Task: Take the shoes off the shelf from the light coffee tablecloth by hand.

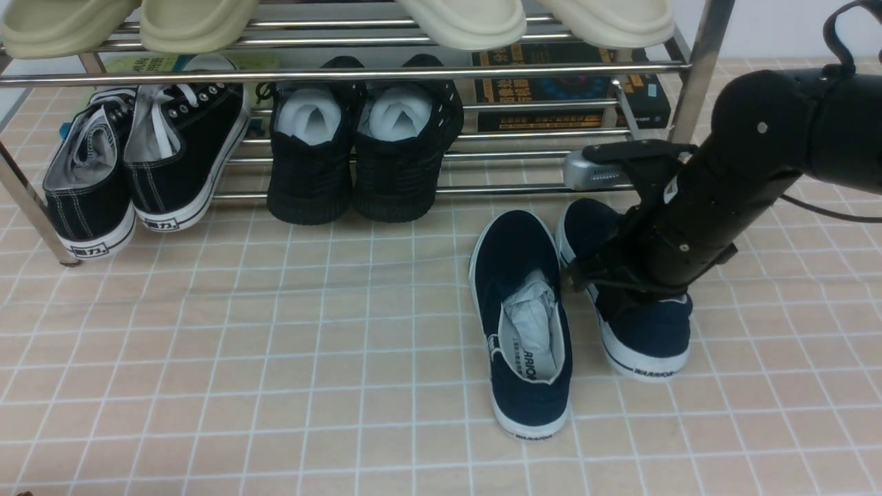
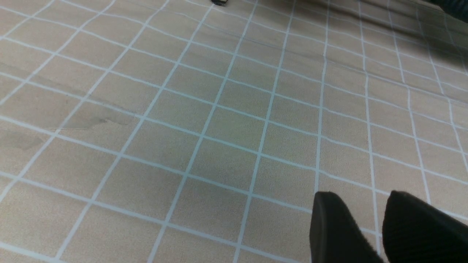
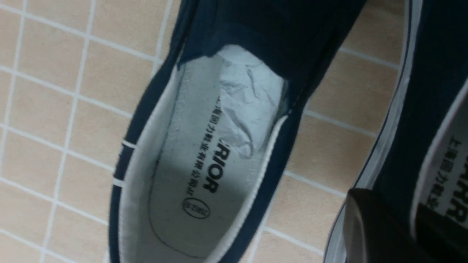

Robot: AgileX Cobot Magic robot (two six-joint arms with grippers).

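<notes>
Both navy-blue shoes stand off the shelf (image 1: 344,72) on the light coffee tablecloth (image 1: 275,344), heels toward me. The left shoe (image 1: 524,275) shows its grey-white insole and crumpled paper, also in the right wrist view (image 3: 190,164). My right arm (image 1: 689,220) reaches down onto the right shoe (image 1: 648,331) and hides its opening. My right gripper (image 3: 387,204) pinches that shoe's side wall (image 3: 431,73), one finger outside and one on the insole. My left gripper (image 2: 360,197) hangs empty over bare cloth (image 2: 182,109), fingertips a narrow gap apart. It is out of the front view.
On the shelf's lower tier stand black lace-up sneakers (image 1: 158,151) at left, all-black shoes with white stuffing (image 1: 365,158) in the middle, and books (image 1: 565,89) behind at right. Cream slippers (image 1: 468,21) lie on the top tier. A shelf leg (image 1: 696,69) stands near my right arm.
</notes>
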